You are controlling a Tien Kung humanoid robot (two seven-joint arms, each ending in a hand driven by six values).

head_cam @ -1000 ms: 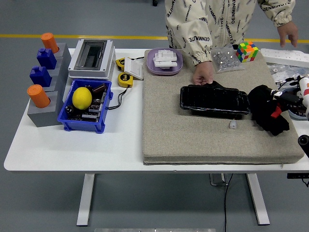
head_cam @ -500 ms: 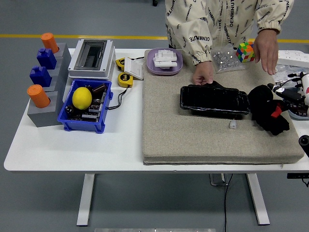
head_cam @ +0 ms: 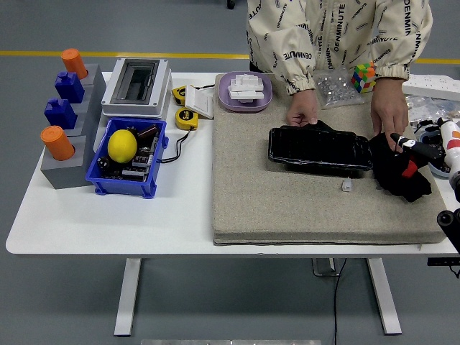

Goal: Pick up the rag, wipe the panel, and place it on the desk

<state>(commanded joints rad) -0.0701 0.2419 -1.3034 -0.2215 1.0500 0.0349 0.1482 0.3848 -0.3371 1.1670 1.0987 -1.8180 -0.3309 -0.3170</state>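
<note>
Far left of my table (head_cam: 108, 215) there's a grey stepped block (head_cam: 68, 154) with orange and blue pegs stuck in it, then a blue bin (head_cam: 126, 180) with a lemon (head_cam: 122, 145) sitting on top of some electronic bits. Behind the bin is a white enclosure box (head_cam: 136, 86) with a clear lid, and next to that two yellow tape measures (head_cam: 185, 117).

The middle-to-right chunk of the table is covered by a big tan felt mat (head_cam: 287, 208). At its far edge there's a purple bowl (head_cam: 245, 92) with white pieces in it. The black panel (head_cam: 320, 149) lies flat on the mat, and a person across from me has one hand (head_cam: 302, 115) on its far left corner. Their other hand (head_cam: 389, 118) is down on the black rag (head_cam: 399, 169), which is bunched up on the mat just right of the panel, touching it. A Rubik's cube (head_cam: 364, 76) sits at the mat's back edge.

My right hand (head_cam: 424, 152) comes in at the right edge, right by the rag; one finger sticks out over it, but I can't tell if my fingers are spread or pinching anything.
</note>
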